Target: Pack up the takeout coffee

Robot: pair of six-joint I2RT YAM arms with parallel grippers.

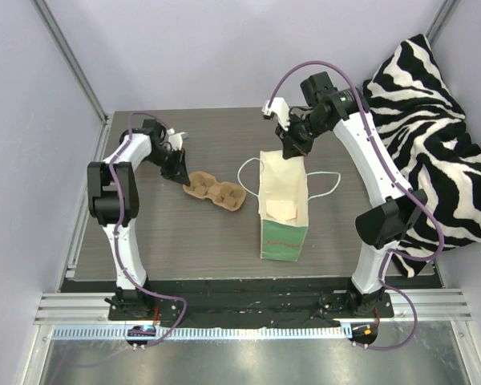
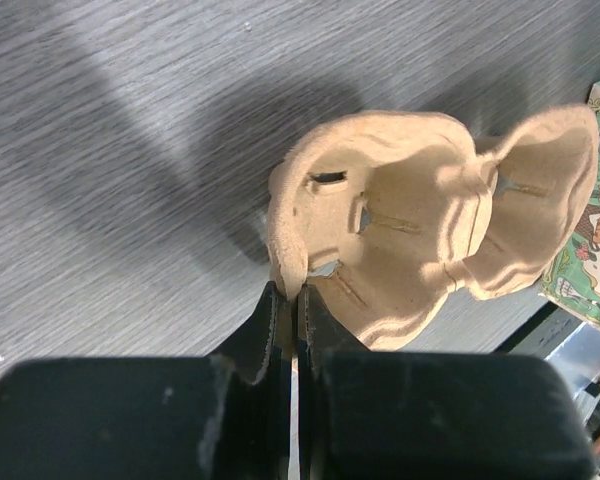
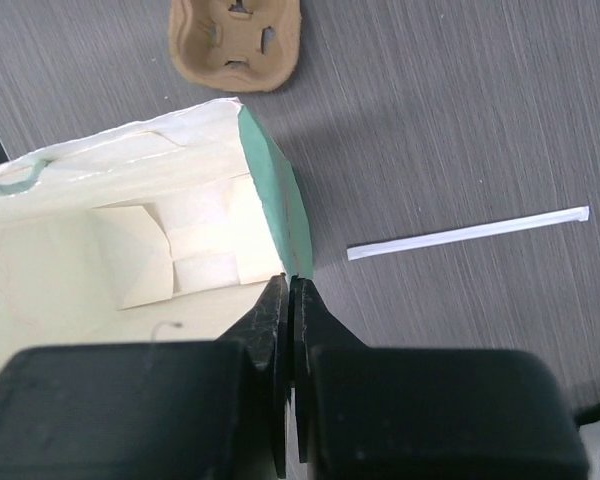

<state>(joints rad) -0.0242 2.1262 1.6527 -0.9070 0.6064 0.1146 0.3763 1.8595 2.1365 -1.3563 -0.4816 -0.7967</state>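
Two pairs of fingers are both pinching shut right now, and neither is holding the takeout coffee; none of your three views is showing where that cup is or which way it is pointing, so you cannot tell.

Your left fingers [image 2: 295, 295] are clamping the near rim of the pulp two-cup carrier [image 2: 410, 230], with only the thin wall between them. The carrier is lying on the counter [image 1: 184, 233], cups facing up, its long axis running from your left fingers toward the mint-green paper bag [image 1: 284, 216].

Your right fingers [image 3: 288, 285] are gripping the top edge of the bag at a corner of its green side. The bag is standing with its mouth open upward, showing a pale folded bottom. A paper-wrapped straw [image 3: 468, 233] is lying just beside the bag.
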